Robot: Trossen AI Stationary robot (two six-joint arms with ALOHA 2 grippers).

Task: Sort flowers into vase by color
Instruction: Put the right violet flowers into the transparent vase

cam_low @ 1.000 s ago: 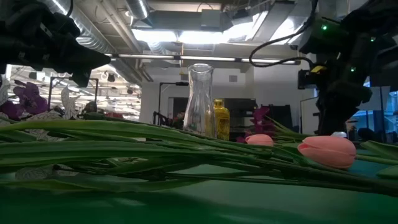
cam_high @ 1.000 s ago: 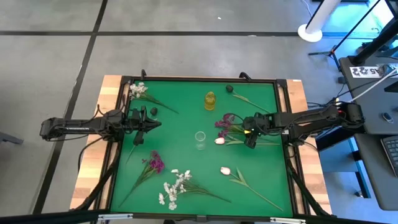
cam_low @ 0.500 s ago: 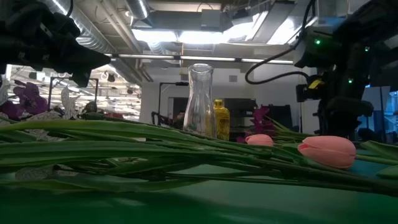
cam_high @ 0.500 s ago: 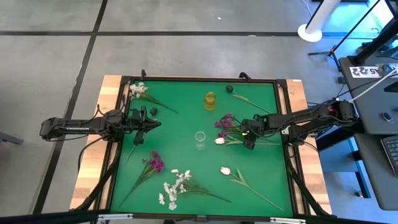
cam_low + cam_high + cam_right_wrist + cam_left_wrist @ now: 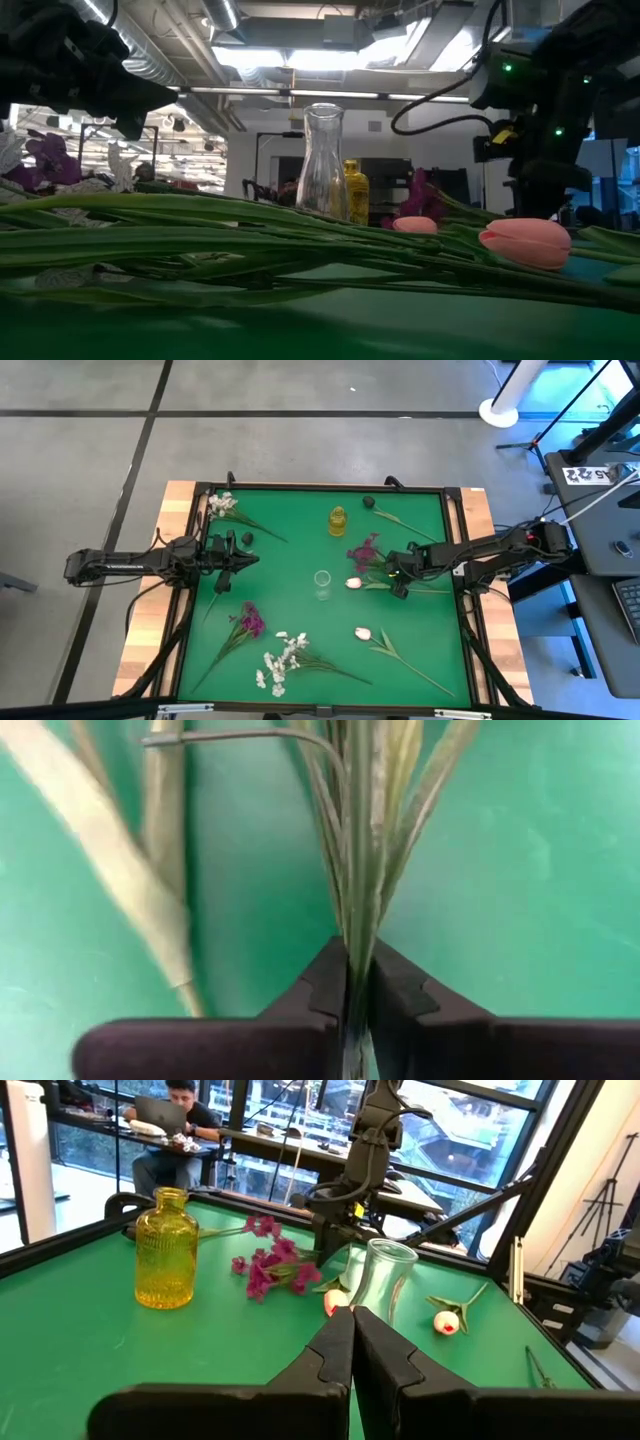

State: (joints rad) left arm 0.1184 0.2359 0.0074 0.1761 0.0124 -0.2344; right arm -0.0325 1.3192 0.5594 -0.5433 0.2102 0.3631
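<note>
In the right wrist view only green stems [image 5: 360,850] show; their flower is cut off. The right fingers [image 5: 358,985] now pinch those stems, after standing apart a moment ago. The purple flower [image 5: 366,550] has shifted a little toward 12 o'clock on the green worktop [image 5: 290,560], at 2 o'clock from the clear vase [image 5: 321,584]. The left fingers [image 5: 352,1348] stay clenched on nothing at 9 o'clock.
</note>
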